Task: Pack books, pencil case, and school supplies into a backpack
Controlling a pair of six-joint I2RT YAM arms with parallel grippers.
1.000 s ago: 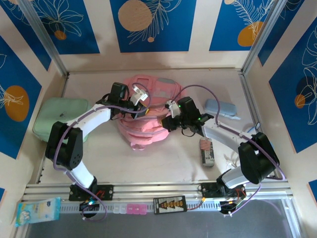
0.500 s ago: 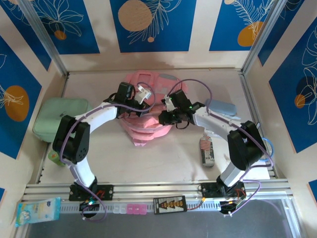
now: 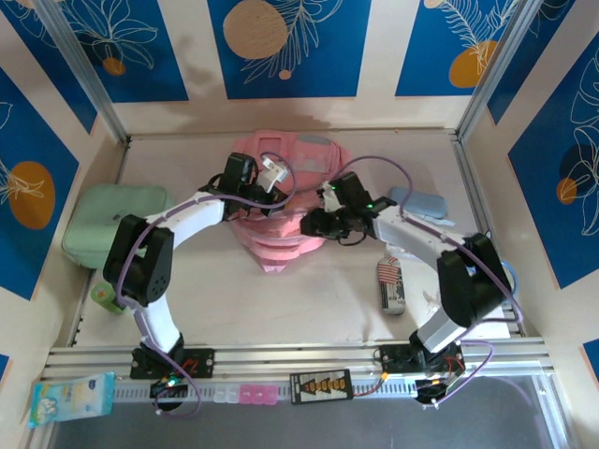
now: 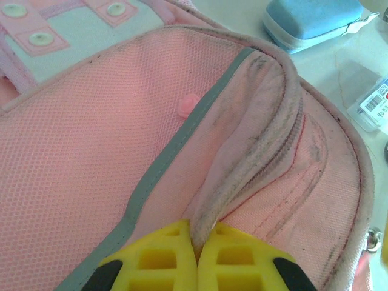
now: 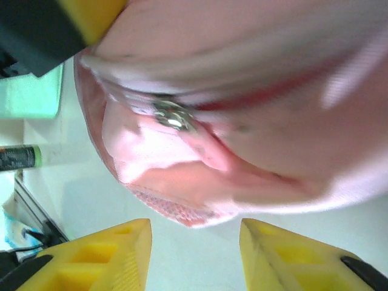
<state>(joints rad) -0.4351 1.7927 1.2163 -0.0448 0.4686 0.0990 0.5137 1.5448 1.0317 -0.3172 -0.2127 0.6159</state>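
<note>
The pink backpack lies mid-table, its mesh lining and zip edge turned up to the left wrist view. My left gripper is shut on a fold of that zip edge, near the bag's middle. My right gripper is open just off the bag's right rim, with only bare table between its fingers and a pink flap just beyond them. The pale blue pencil case lies to the right. The books are out of view.
A flag-print pack and a grey-white oblong lie near the right arm. The mint-green case and a green cylinder are at the left. A barcode card lies by the bag. A blue tissue pack sits off the front rail.
My right gripper has opened and let go of the backpack's rim after pushing in toward the bag. The left gripper has kept its hold and the bag has shifted slightly.
</note>
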